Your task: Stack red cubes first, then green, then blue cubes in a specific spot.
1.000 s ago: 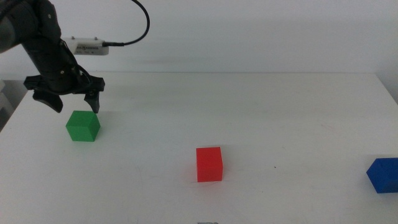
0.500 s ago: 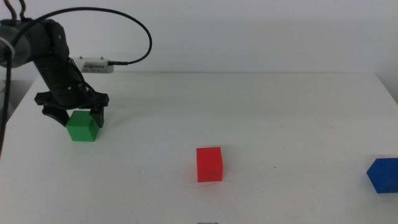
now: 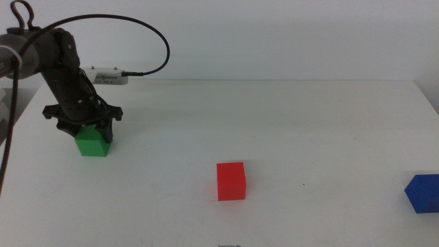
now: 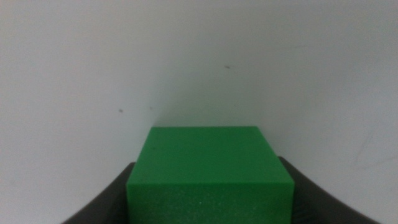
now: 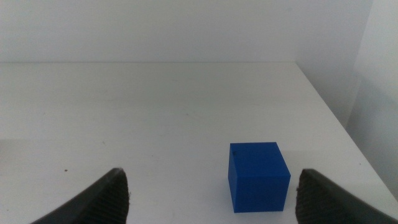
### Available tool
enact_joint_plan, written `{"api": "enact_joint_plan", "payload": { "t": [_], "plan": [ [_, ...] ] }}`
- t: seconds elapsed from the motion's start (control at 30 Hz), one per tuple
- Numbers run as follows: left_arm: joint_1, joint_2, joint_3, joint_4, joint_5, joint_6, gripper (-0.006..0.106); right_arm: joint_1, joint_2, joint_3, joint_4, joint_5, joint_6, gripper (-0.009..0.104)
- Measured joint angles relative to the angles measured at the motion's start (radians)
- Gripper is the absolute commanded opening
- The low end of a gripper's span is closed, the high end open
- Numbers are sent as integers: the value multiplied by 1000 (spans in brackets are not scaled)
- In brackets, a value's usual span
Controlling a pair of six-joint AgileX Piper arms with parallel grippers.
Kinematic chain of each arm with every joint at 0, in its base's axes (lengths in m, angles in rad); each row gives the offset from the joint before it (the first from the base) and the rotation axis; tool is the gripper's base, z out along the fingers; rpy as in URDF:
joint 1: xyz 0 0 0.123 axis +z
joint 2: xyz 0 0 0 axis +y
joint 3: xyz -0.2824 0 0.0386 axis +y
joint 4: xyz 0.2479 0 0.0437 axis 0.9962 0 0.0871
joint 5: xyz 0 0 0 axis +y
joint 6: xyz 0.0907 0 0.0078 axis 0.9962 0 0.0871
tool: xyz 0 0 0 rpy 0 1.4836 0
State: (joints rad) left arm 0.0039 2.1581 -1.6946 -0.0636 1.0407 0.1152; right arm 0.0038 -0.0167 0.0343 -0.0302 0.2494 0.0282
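The green cube sits on the white table at the far left. My left gripper has come down over it, and closed on it, with one jaw on each side; the left wrist view shows the cube filling the gap between the jaws. The red cube stands alone near the table's middle front. The blue cube sits at the front right edge. My right gripper is open and empty, well back from and above the blue cube, and is out of the middle view.
A small white box with a black cable is fixed to the left arm at the back left. The table's right edge runs close beside the blue cube.
My left gripper has dropped from above and behind the green cube down around it. The cubes have not moved.
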Motion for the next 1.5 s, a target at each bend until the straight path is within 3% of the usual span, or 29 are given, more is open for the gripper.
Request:
{"api": "enact_joint_plan", "payload": {
  "t": [0.1, 0.2, 0.43, 0.57, 0.7, 0.77, 0.93, 1.13, 1.5],
  "plan": [
    [0, -6, 0, -2, 31, 0, 11, 0, 0, 0, 0, 0, 0, 87],
    [-1, -59, 27, -14, 44, 0, 4, 0, 0, 0, 0, 0, 0, 87],
    [-88, -333, 285, -45, -58, -164, 5, 0, 0, 0, 0, 0, 0, 87],
    [-241, -443, 343, 73, -45, -372, 5, 0, 0, 0, 0, 0, 0, 87],
    [-419, -459, 273, 210, 21, -579, 7, 0, 0, 0, 0, 0, 0, 87],
    [-494, -441, 219, 237, 67, -643, 10, 0, 0, 0, 0, 0, 0, 87],
    [-638, -347, 60, 216, 138, -736, 18, 0, 0, 0, 0, 0, 0, 87],
    [-737, -275, -1, 207, 131, -924, 18, 0, 0, 0, 0, 0, 0, 87],
    [-788, -207, -2, 234, 84, -1036, 18, 0, 0, 0, 0, 0, 0, 87]
  ]
}}
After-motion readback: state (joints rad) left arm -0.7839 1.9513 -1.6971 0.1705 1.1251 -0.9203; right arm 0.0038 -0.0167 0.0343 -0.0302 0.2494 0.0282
